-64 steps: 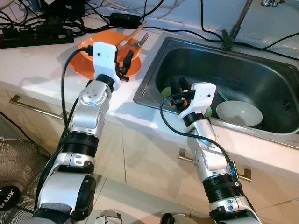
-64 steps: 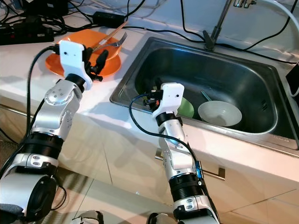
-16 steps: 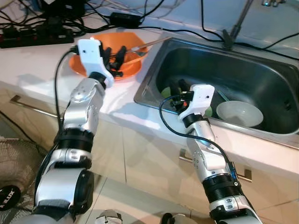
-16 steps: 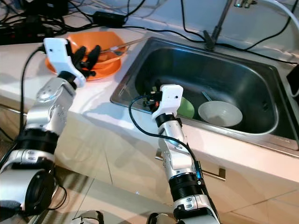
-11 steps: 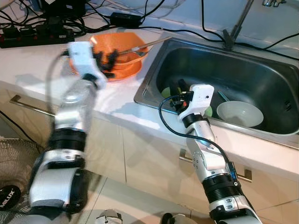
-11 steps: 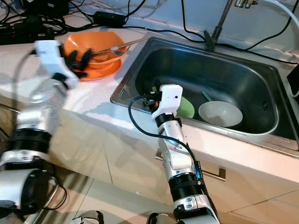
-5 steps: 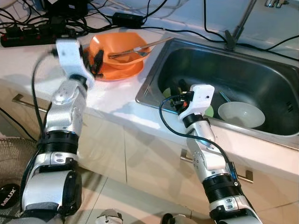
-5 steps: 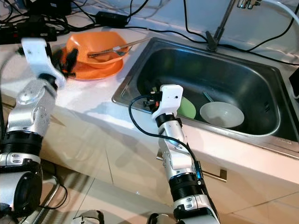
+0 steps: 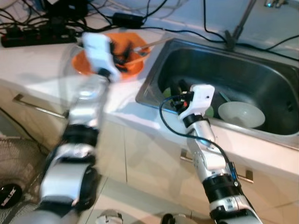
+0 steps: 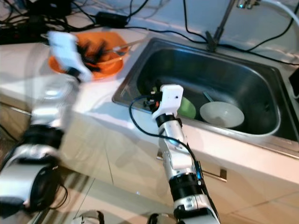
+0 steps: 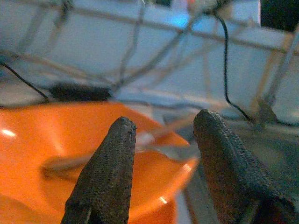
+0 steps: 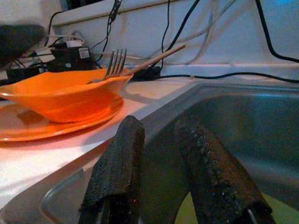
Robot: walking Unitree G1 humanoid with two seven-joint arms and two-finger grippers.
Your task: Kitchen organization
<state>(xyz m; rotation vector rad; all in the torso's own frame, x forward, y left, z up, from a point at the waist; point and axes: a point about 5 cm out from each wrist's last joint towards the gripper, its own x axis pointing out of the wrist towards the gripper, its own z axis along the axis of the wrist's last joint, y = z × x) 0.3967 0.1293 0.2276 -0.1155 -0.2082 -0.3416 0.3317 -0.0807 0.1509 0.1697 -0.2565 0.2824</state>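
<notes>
An orange bowl (image 12: 65, 95) sits on an orange plate (image 12: 28, 128) on the white counter, left of the sink. A fork (image 12: 114, 65) and a wooden chopstick lie across the bowl. My left gripper (image 9: 122, 50) hovers over the bowl, blurred by motion; in the left wrist view its fingers (image 11: 110, 168) are open with nothing between them. My right gripper (image 9: 177, 87) hangs inside the sink's left end, open and empty, just above a green plate (image 10: 187, 108). A white bowl (image 9: 239, 113) lies in the sink to its right.
The steel sink (image 9: 261, 70) has a faucet stem (image 9: 238, 23) at its back rim. Black cables and a power strip (image 9: 28, 39) crowd the counter behind the orange bowl. Cabinet fronts with a metal handle (image 9: 37, 108) are below; a fan (image 9: 14, 158) stands on the floor at left.
My left arm swung right, from beside the orange plate's left edge to over the bowl, and is blurred. The right arm has stayed put in the sink.
</notes>
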